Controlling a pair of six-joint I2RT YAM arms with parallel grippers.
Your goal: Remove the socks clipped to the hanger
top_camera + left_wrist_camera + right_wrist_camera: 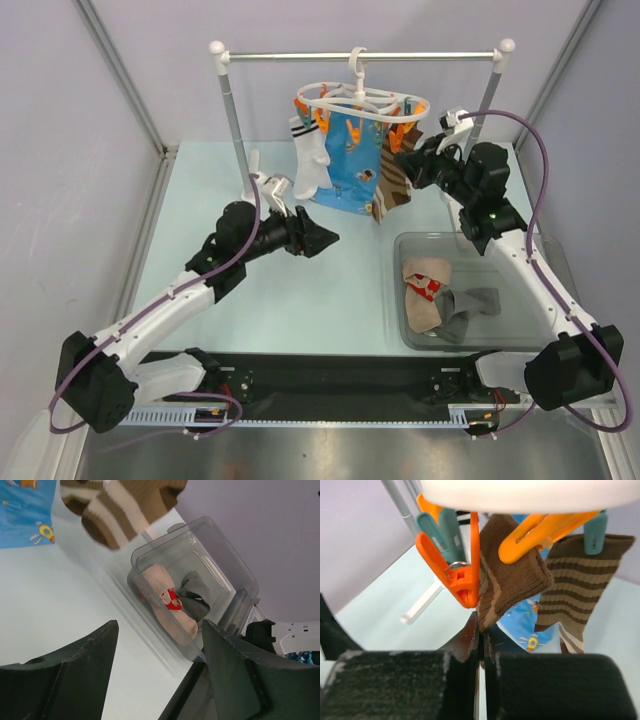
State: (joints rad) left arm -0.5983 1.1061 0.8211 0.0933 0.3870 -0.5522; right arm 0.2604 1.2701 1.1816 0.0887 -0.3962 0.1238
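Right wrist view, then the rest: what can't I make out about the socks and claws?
1. Right wrist: whether the shut right claw pinches the brown sock; the fabric's corner vanishes at the fingers' seam.
2. Top: whether the right claw's tips grip the brown sock.
3. Left wrist: the hanger, cut off by the top edge, beyond the open left claw.
4. Top: how many socks lie in the bin; they overlap.

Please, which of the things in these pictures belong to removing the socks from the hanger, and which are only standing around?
For the job: white hanger; brown striped sock, right gripper shut on it; second brown striped sock; white black-striped sock; open left gripper.

Only there: blue cartoon-print cloth; metal rail; clear bin with beige sock and grey sock.
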